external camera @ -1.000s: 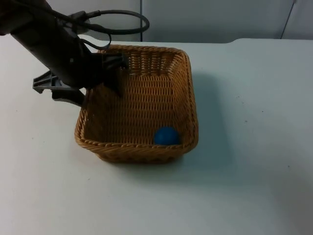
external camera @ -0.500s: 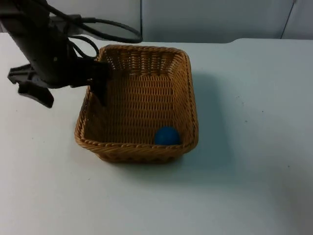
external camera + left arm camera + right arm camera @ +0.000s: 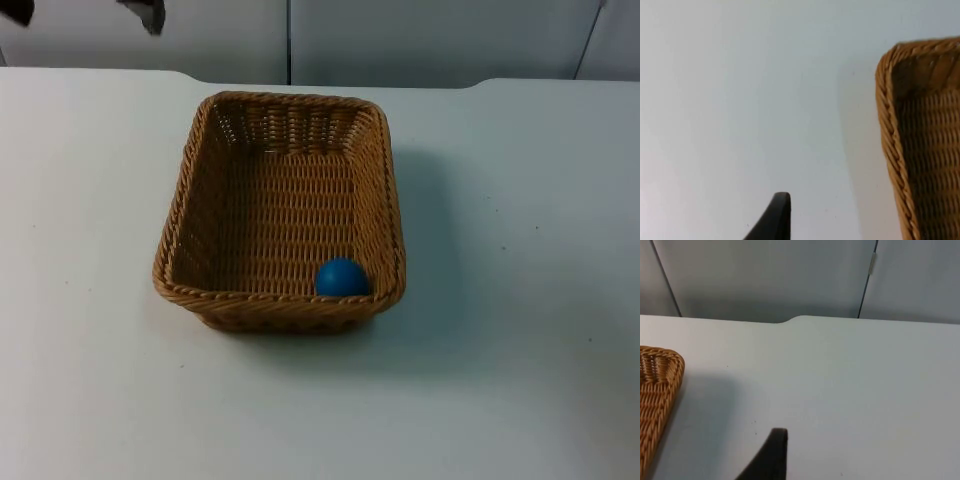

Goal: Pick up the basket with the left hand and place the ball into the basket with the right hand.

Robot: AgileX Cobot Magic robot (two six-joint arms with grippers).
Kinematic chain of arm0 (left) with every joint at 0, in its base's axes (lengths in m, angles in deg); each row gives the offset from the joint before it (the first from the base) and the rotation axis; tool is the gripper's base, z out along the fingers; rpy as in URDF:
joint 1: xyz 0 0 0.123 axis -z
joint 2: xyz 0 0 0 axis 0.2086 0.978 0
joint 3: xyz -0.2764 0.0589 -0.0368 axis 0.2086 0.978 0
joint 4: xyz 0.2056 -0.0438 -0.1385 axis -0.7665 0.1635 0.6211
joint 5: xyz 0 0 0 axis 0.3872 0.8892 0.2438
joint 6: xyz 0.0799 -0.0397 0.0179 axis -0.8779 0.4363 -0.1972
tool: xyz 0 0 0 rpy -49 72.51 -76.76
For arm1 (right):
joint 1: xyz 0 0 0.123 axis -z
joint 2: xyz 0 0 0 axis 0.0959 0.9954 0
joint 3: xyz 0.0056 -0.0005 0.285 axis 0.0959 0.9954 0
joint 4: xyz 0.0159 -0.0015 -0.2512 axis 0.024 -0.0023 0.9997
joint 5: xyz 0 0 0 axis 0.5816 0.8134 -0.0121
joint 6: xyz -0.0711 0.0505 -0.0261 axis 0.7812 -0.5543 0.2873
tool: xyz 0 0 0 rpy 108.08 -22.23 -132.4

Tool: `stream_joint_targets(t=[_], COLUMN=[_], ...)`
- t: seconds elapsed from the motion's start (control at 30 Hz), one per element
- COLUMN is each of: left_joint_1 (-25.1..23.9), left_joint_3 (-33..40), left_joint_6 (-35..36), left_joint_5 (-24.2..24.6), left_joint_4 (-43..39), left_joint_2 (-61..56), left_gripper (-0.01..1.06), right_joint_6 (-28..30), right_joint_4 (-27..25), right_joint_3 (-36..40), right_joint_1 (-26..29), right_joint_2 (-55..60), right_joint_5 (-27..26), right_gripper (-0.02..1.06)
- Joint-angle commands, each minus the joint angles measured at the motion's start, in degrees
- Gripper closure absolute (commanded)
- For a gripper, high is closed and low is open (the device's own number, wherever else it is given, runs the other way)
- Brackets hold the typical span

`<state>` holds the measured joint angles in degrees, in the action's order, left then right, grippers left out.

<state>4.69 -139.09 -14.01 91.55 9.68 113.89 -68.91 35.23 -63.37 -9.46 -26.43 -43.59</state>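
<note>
The woven wicker basket [image 3: 190,200] stands on the white table, slightly left of the middle. A blue ball [image 3: 341,277] lies inside it, against the near wall toward the right corner. My left gripper [image 3: 148,12] is high at the far left edge of the table, well clear of the basket. In the left wrist view the basket's corner rim [image 3: 888,120] stands beside bare table. My right gripper [image 3: 773,455] hangs over the table to the right of the basket, whose rim [image 3: 662,385] shows in the right wrist view. Nothing is held by either gripper.
The grey partition wall [image 3: 400,40] closes off the far edge of the table [image 3: 520,300]. Bare white table top lies all around the basket.
My left arm has let go of the basket's left rim and pulled back up and to the far left. The basket and ball have stayed in place.
</note>
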Motion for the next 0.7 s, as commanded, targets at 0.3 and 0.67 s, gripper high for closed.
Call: stream_joint_targets(t=[0.3,0.67], left_joint_1=[0.39,0.39], left_joint_3=[-0.23,0.59], left_joint_6=[0.57,-1.35], left_joint_5=[5.59,7.16], left_joint_4=[-5.63,-6.83], left_joint_2=[-12.13,-19.81], left_gripper=[0.08,0.08], right_joint_6=[-1.32,-2.55], right_joint_4=[0.48,0.75], right_joint_3=[0.36,0.36], right_joint_1=[0.16,0.16], right_joint_2=[0.06,-4.23], right_joint_5=[-0.92,-0.88], right_gripper=[0.04,0.04])
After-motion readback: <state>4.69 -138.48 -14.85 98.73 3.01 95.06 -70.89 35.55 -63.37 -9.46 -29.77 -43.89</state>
